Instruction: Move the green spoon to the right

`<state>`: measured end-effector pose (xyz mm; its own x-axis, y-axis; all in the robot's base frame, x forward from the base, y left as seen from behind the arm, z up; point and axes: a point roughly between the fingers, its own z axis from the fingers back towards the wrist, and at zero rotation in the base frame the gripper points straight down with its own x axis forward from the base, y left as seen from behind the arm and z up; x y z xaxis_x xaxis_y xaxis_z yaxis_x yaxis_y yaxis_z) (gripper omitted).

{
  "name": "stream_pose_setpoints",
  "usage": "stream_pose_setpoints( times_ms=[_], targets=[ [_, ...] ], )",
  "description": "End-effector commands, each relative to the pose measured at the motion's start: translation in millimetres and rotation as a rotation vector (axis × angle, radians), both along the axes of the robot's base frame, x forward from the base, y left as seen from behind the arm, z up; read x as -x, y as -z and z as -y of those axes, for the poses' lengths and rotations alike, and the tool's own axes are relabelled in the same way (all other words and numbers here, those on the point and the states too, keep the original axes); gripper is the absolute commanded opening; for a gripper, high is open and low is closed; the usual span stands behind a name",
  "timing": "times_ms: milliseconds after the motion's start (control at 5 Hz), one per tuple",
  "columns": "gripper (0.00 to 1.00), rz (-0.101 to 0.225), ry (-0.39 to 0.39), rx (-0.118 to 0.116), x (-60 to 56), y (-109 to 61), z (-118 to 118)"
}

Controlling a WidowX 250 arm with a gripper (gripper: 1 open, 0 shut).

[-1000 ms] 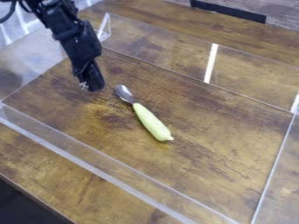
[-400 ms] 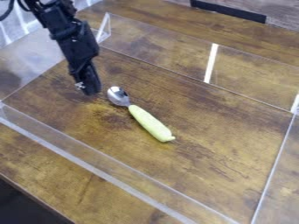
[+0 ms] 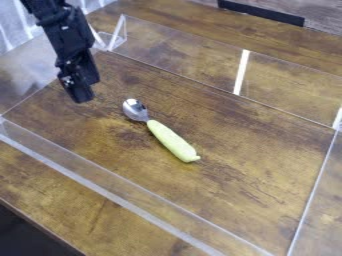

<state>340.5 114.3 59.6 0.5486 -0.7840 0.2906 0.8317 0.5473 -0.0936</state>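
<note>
The green spoon [image 3: 166, 133] lies flat on the wooden table inside the clear-walled tray. Its silver bowl [image 3: 135, 108] points to the upper left and its pale yellow-green handle [image 3: 175, 143] runs to the lower right. My black gripper [image 3: 80, 96] hangs to the left of the bowl, a short gap away, pointing steeply down. Its dark tips look spread apart and hold nothing. It does not touch the spoon.
A clear acrylic tray wall [image 3: 80, 172] runs along the front, another wall [image 3: 322, 170] stands at the right, and a low clear wall [image 3: 243, 70] crosses the back. Brown wooden board [image 3: 254, 150] lies to the right of the spoon.
The gripper has drawn away from the spoon's bowl to the left and lifted a little, and its tips now look wider. The spoon's bowl shifted slightly left earlier, then lay still.
</note>
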Motion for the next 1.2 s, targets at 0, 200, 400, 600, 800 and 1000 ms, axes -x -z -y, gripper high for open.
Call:
stream_pose_setpoints(
  times_ms=[0,200,400,600,800,1000],
  targets=[
    [1.00,0.092,-0.068,-0.044,-0.1,-36.1,-20],
    [1.00,0.082,-0.130,-0.039,1.3,-33.3,-31],
    [1.00,0.077,-0.137,-0.030,-0.4,-34.3,-31],
    [1.00,0.075,-0.133,-0.018,-4.5,-31.9,-30],
    [0.00,0.073,-0.118,-0.004,-7.7,-29.9,-31],
    [1.00,0.063,-0.103,0.015,-9.7,-27.9,-31]
  ],
)
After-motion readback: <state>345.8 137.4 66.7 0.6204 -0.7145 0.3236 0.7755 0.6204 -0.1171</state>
